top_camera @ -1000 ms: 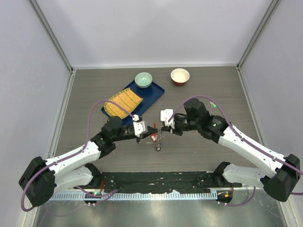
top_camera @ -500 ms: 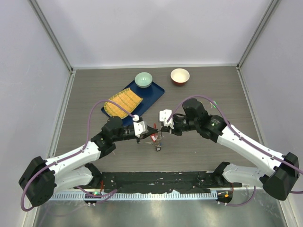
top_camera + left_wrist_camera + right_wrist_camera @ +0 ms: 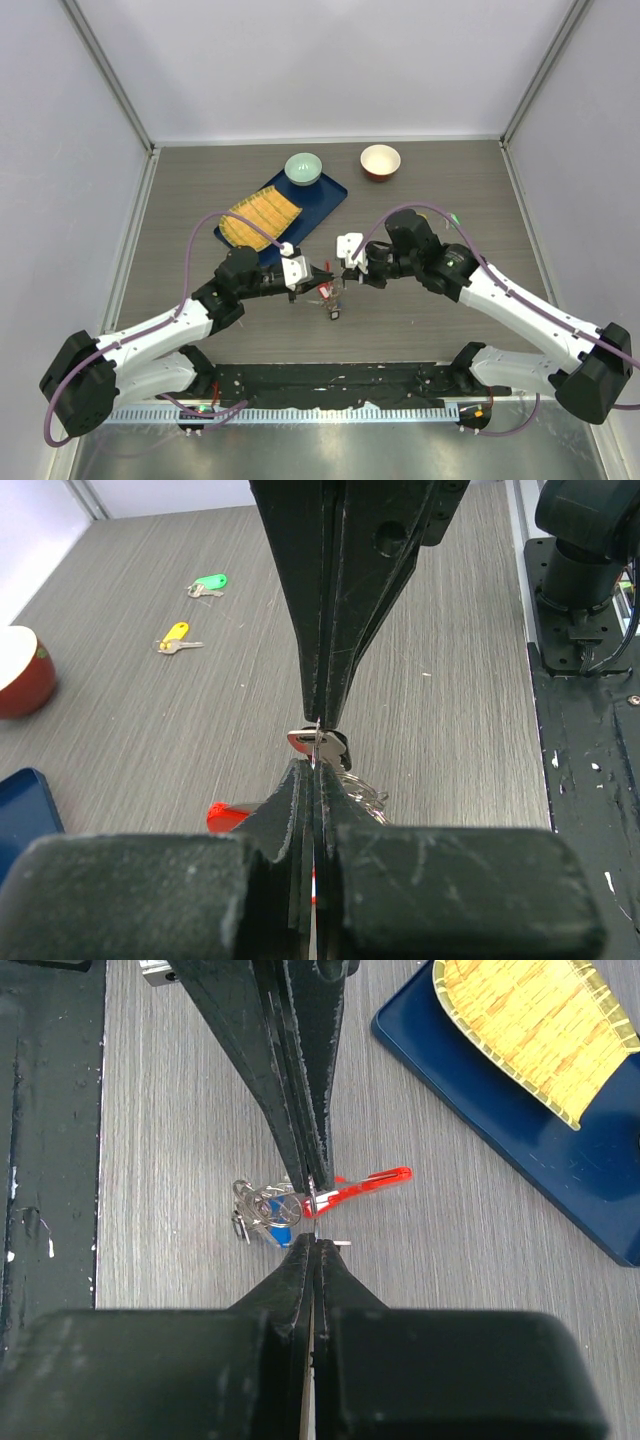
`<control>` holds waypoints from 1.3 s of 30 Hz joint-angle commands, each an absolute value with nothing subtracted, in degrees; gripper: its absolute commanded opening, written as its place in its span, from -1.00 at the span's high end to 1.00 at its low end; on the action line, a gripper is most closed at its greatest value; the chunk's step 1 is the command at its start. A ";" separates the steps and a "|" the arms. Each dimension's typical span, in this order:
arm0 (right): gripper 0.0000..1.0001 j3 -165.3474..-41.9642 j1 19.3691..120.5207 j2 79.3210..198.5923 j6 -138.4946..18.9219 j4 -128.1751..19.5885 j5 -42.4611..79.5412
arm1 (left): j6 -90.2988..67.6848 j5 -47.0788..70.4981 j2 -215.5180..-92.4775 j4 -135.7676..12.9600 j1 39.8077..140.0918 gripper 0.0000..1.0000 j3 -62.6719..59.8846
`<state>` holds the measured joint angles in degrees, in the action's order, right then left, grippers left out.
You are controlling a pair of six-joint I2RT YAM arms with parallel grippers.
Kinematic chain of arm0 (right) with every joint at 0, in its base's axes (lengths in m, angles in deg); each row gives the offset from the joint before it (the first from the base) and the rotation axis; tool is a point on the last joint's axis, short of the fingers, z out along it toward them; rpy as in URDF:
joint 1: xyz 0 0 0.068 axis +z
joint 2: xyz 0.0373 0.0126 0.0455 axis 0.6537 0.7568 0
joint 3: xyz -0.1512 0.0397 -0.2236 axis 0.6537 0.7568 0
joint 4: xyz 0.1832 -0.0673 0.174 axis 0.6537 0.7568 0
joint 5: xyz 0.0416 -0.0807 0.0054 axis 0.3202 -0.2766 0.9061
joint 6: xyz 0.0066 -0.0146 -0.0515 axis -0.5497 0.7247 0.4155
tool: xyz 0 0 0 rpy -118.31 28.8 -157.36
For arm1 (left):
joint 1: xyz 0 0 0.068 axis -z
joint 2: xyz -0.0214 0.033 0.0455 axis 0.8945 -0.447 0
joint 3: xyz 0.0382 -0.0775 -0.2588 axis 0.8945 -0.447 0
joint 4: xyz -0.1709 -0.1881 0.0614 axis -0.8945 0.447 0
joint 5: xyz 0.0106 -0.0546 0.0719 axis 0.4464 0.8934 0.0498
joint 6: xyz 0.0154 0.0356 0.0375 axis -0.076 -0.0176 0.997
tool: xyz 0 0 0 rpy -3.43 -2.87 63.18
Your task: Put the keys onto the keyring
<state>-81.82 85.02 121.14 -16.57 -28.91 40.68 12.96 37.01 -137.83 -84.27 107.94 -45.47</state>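
Two keys [image 3: 175, 637] are seen on open table [image 3: 450, 660], two o'clock from one keyring [image 3: 360, 783]. The left gripper [image 3: 315, 767] and right gripper [image 3: 312, 1247] are clamped fully closed, tip to tip; contents cannot be told.

From above, the silver ring-and-chain keyring with its red oval loop [image 3: 326, 291], near the middle of the grey wood-grain desk [image 3: 200, 190], is too small to read link by link. The closed tips of the left hand [image 3: 322, 277] and right hand [image 3: 343, 282] cover part of it. In the left wrist view the left hand's black fingers [image 3: 295, 810] hide most of the keyring, and only one red end, silver rings and a key-like tag show. What the thin silver piece [image 3: 316, 742] at the meeting tips is cannot be told. The red, white-lined bowl [image 3: 12, 670] and dark blue tray [image 3: 15, 815] are cut by the left edge. In the right wrist view the tray and yellow woven mat [image 3: 540, 1030] run off the top and right edges.
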 commanded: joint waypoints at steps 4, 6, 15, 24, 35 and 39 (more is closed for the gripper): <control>0.99 -84.62 85.47 119.05 -15.44 -27.64 40.17 | 13.63 36.93 -137.30 -87.78 107.75 1.00 -42.98; 0.99 -84.80 85.47 119.13 -15.44 -27.64 40.69 | 13.54 37.11 -137.21 -87.78 107.75 1.00 -42.89; 0.99 -84.62 85.64 119.40 -16.14 -29.49 41.57 | 14.51 39.13 -137.65 -87.78 107.75 1.00 -43.06; 0.99 -83.57 85.73 117.03 -17.64 -28.43 39.56 | 20.13 43.78 -138.53 -86.99 107.75 1.00 -42.28; 0.99 -81.37 86.08 113.95 -17.73 -29.05 34.72 | 29.00 41.16 -139.32 -80.40 109.06 1.00 -38.68; 0.99 -80.93 86.34 113.16 -17.11 -29.31 32.52 | 33.66 34.05 -140.03 -74.87 112.13 1.00 -36.05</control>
